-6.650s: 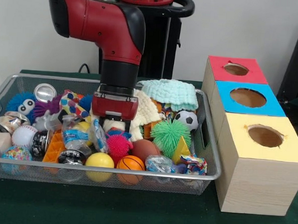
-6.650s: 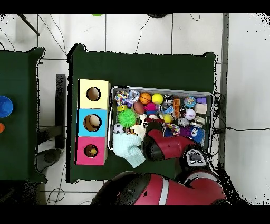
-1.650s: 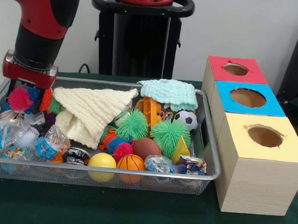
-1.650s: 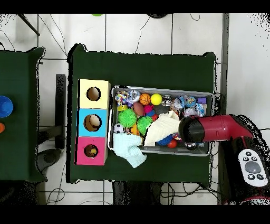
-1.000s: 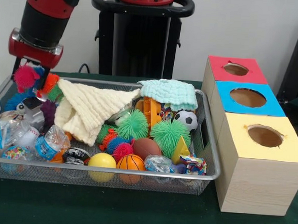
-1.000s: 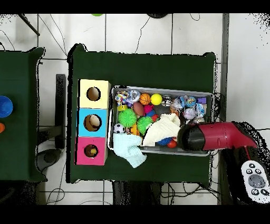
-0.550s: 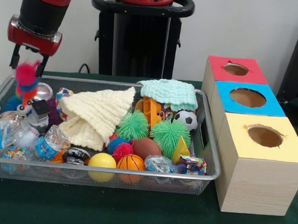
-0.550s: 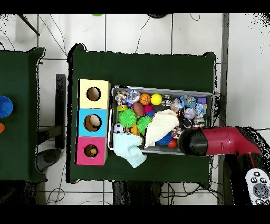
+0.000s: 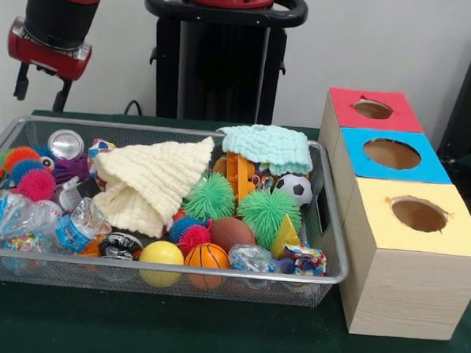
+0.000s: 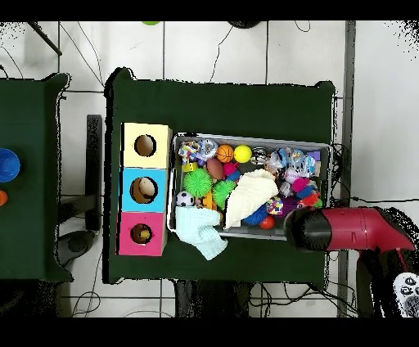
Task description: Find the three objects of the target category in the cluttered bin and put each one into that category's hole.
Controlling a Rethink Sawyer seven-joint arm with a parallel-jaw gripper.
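Observation:
The wire mesh bin [image 9: 337, 229] sits on the green table, full of toys; it also shows in the overhead view [image 10: 245, 137]. Small balls lie in it: a soccer ball [image 9: 295, 188], a basketball [image 9: 207, 256] and a yellow ball [image 9: 161, 253]. I cannot make out a tiger-striped ball. The red-topped box's hole [image 9: 372, 109] is at the far right, and shows in the overhead view [image 10: 141, 233]. My gripper [image 9: 41, 91] hangs open and empty above the bin's far left corner. In the overhead view the arm [image 10: 348, 230] hides it.
A cream cloth [image 9: 152, 176] and a mint cloth [image 9: 269, 145] lie over the toys. Green spiky balls [image 9: 211, 197], pink and orange spiky balls [image 9: 36, 184], a can [image 9: 65, 145] and plastic wrappers [image 9: 79, 225] fill the bin. Blue-topped [image 9: 391, 154] and yellow-topped [image 9: 418, 214] boxes stand beside the red one.
My gripper has risen out of the bin's left end and drawn back. The spiky balls it lifted are back in the bin. The cream cloth has shifted and a can now shows.

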